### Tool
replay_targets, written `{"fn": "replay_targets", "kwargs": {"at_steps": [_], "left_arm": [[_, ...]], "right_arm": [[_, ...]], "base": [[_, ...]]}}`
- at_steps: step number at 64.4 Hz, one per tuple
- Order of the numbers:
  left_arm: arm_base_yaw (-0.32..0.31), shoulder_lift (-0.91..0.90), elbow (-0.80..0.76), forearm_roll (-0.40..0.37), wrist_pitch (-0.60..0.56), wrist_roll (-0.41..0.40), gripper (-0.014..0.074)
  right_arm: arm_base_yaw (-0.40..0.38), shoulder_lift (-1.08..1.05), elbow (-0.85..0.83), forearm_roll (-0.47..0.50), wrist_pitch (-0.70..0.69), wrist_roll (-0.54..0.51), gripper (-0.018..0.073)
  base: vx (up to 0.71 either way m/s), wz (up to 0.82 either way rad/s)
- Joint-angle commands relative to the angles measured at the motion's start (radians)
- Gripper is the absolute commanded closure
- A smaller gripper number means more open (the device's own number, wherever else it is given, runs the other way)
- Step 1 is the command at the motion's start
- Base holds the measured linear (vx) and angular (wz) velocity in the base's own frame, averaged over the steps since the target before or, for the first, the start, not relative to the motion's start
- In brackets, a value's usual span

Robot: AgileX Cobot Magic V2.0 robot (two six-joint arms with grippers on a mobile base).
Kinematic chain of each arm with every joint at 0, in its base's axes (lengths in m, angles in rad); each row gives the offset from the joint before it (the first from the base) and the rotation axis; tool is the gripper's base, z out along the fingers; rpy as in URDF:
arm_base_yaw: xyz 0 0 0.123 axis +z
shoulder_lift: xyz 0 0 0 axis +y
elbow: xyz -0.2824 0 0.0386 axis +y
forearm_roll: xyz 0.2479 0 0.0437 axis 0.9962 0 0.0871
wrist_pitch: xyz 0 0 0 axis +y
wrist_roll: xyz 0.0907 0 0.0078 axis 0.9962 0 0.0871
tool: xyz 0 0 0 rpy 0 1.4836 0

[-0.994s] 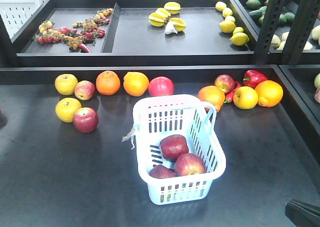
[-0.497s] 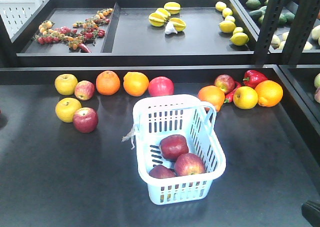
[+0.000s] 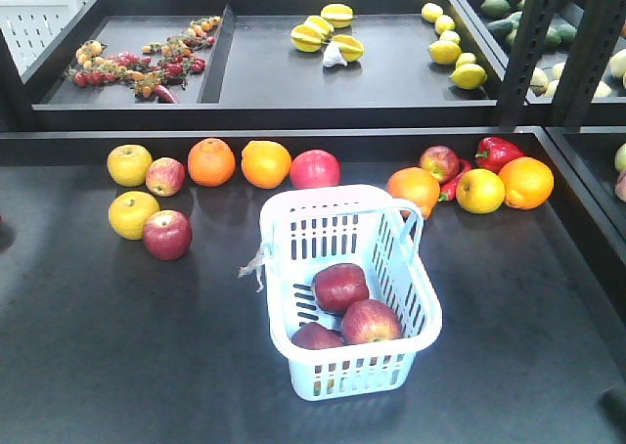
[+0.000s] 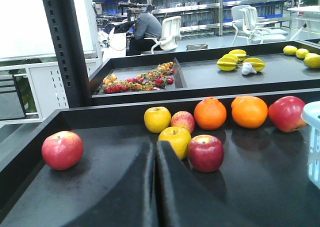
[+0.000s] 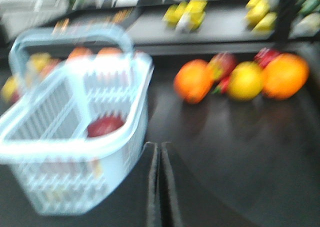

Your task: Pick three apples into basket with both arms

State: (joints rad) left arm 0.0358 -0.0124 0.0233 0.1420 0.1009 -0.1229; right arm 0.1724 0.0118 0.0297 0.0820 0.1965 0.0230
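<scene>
We are viewing the basket [image 3: 352,297] standing on the dark tabletop [image 3: 98,356], near its middle, with three dark red apples lying inside it: one toward the centre [image 3: 339,287], one beside it nearer the front wall [image 3: 371,321], and a third partly hidden behind the near-left rim [image 3: 315,336]. All three are resting on the slotted bottom, touching or nearly touching one another. We are judging from this that the count the task asks for is already being met, and that nothing is left to carry.

In the left wrist view, we are seeing the left hand [image 4: 154,152] with its fingers pressed together and gripping nothing, hovering low over the tabletop well short of a loose red apple [image 4: 205,152] and a yellow apple [image 4: 174,139]. In the right wrist view, which is blurred, we are seeing the right hand [image 5: 158,154] likewise closed and empty, drawn back well short of the basket.

From the front view, neither arm is reaching over the fruit. We are reading the remaining work as no more than parking both arms clear.
</scene>
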Motion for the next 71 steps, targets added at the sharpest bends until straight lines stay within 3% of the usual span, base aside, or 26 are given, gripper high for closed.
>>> {"fn": "replay_targets", "kwargs": {"at_steps": [1, 8, 19, 29, 71], "left_arm": [[0.003, -0.022, 0.027, -0.008, -0.075, -0.012, 0.0603], [0.003, -0.022, 0.027, -0.008, -0.075, -0.012, 0.0603], [0.003, -0.022, 0.027, -0.008, -0.075, -0.012, 0.0603], [0.003, -0.022, 0.027, -0.008, -0.075, -0.012, 0.0603], [0.003, -0.022, 0.027, -0.008, -0.075, -0.012, 0.0603]], "right_arm": [[-0.088, -0.035, 0.010, -0.057, -0.118, 0.032, 0.0563], [-0.142, -0.032, 0.010, -0.057, -0.157, 0.031, 0.0563], [-0.143, -0.032, 0.010, -0.062, -0.227, -0.013, 0.0563], [-0.143, -0.032, 0.010, -0.138, -0.310, -0.023, 0.0563], [-0.143, -0.032, 0.010, -0.140, -0.308, -0.023, 0.0563]], "base": [[0.00, 0.00], [0.00, 0.00], [0.00, 0.00], [0.00, 0.00], [0.00, 0.00]]}}
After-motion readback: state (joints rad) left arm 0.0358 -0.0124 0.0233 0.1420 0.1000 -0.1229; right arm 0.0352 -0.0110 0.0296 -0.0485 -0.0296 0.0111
